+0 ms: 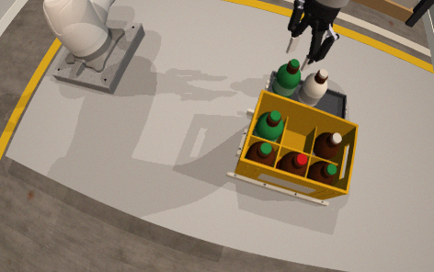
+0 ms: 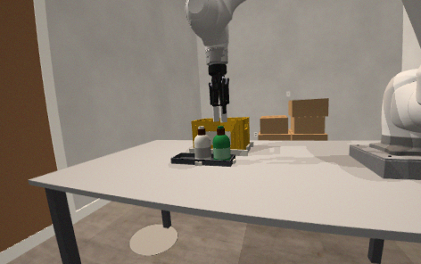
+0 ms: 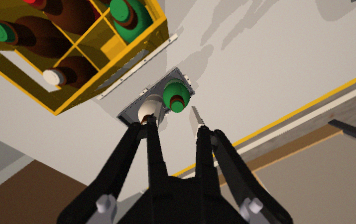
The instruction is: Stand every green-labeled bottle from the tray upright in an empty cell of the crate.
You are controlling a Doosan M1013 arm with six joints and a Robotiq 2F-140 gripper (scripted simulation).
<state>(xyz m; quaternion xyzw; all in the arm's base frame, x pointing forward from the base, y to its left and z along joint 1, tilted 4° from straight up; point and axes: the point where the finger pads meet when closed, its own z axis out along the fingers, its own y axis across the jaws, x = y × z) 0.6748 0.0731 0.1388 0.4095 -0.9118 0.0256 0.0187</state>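
My black two-finger claw (image 1: 304, 54) hangs in the air above the dark flat tray (image 1: 337, 102), with its fingers partly apart and nothing between them. On the tray two bottles stand upright and very close to each other: the green-labeled bottle with a green cap (image 1: 288, 78), which is the one I must carry, and the white bottle with a white cap (image 1: 315, 87), which must remain there. Just beside the tray sits the yellow six-cell crate (image 1: 268, 177); I count five bottles in it, and only the middle cell of the row nearer the tray (image 1: 298, 130) appears free. The first danger I see is the narrow space between the two tray bottles: if I come down a little off centre, one finger can strike the white bottle and tip it, and then the tray condition fails. In the wrist view my fingers seem more over the green cap than over the white one, so I think I should not shift sideways before I descend. A weak or tilted grip on the round green body can let it slide or swing. Later, at the crate, the free cell lies between occupied ones, so a slanted bottle can catch on a divider or push a neighbour.
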